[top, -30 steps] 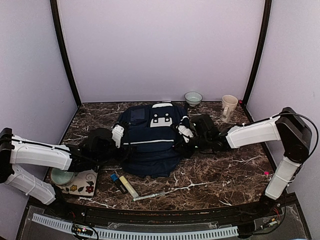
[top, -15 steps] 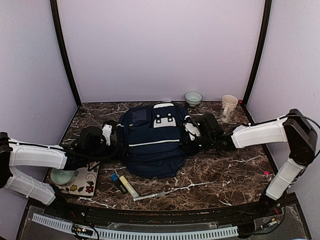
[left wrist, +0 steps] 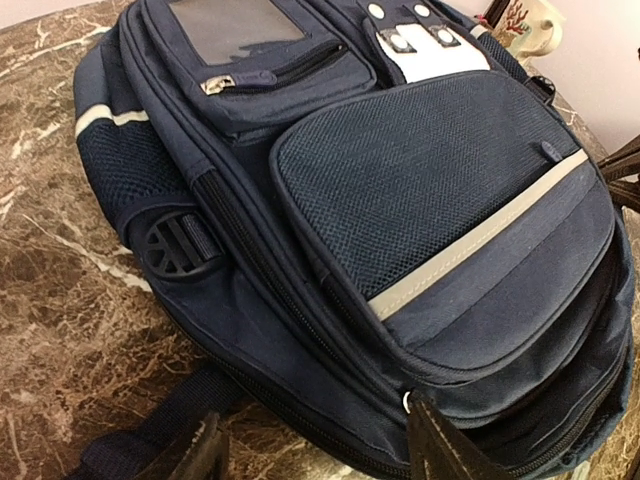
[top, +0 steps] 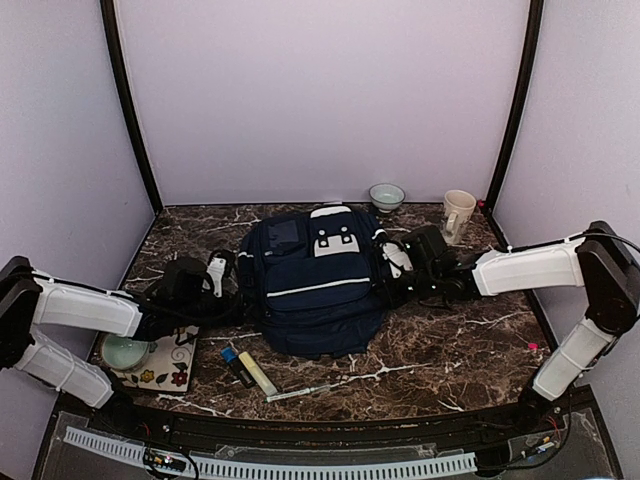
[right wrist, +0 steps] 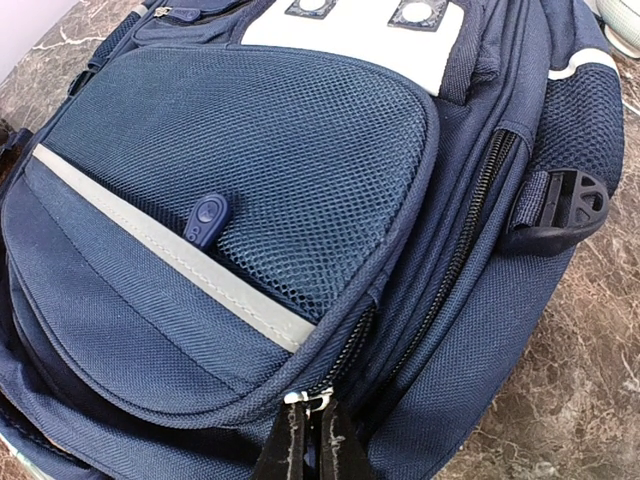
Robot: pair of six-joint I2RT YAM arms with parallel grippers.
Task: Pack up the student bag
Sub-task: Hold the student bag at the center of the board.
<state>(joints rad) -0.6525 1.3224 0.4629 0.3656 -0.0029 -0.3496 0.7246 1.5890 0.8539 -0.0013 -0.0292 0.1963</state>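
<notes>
Mid-counter: student bag (top: pixel 315 285) lying flat, front pocket up, an end effector at either side.
Its navy fabric carries pale stripes, a white patch (top: pixel 333 240) with dark squares and a clear window pocket (left wrist: pixel 235 25); any print is too small to read. The right end effector (right wrist: pixel 308 440) is pinched shut on the front pocket's zipper pull (right wrist: pixel 306 399). The left end effector (left wrist: pixel 315 425) has its jaws apart at the bag's edge, holding nothing. A bowl (top: pixel 386 195) and a mug (top: pixel 458 213) stand behind on the marbled counter (top: pixel 450 340).

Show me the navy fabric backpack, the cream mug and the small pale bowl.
navy fabric backpack (top: pixel 318 302): top view, front pocket.
cream mug (top: pixel 457 218): top view, outer wall.
small pale bowl (top: pixel 387 202): top view, front wall.
</notes>
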